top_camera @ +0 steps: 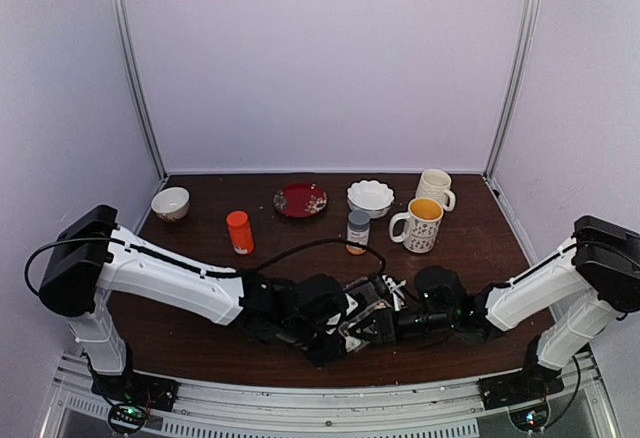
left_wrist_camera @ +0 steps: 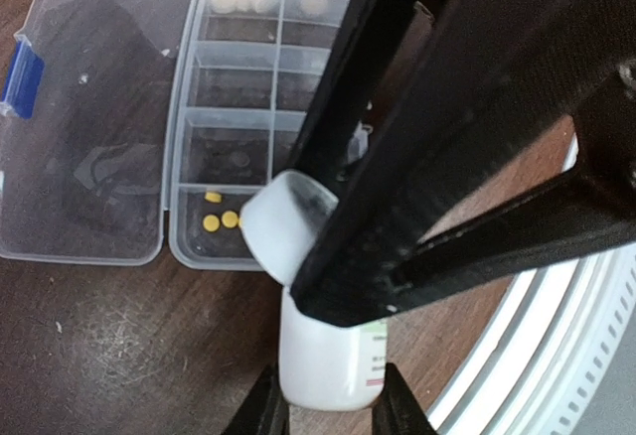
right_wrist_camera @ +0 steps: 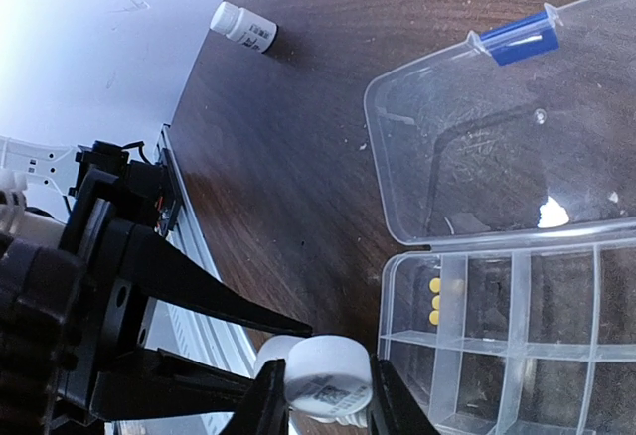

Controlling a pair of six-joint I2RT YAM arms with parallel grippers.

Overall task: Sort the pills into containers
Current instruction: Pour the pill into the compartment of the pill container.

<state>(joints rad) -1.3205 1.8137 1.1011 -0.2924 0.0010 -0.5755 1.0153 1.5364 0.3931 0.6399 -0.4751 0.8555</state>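
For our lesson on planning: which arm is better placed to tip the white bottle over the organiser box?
Likely left: the left end effector grips the white bottle by its body, top end toward the organiser box. The right end effector only pinches that top end.

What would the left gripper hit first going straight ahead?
Probably the right gripper: its black fingers, pinching a white cap, cross right in front of the white bottle in the left gripper. Depth unclear.

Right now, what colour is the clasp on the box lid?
The clasp is blue, clearest in the right wrist view.
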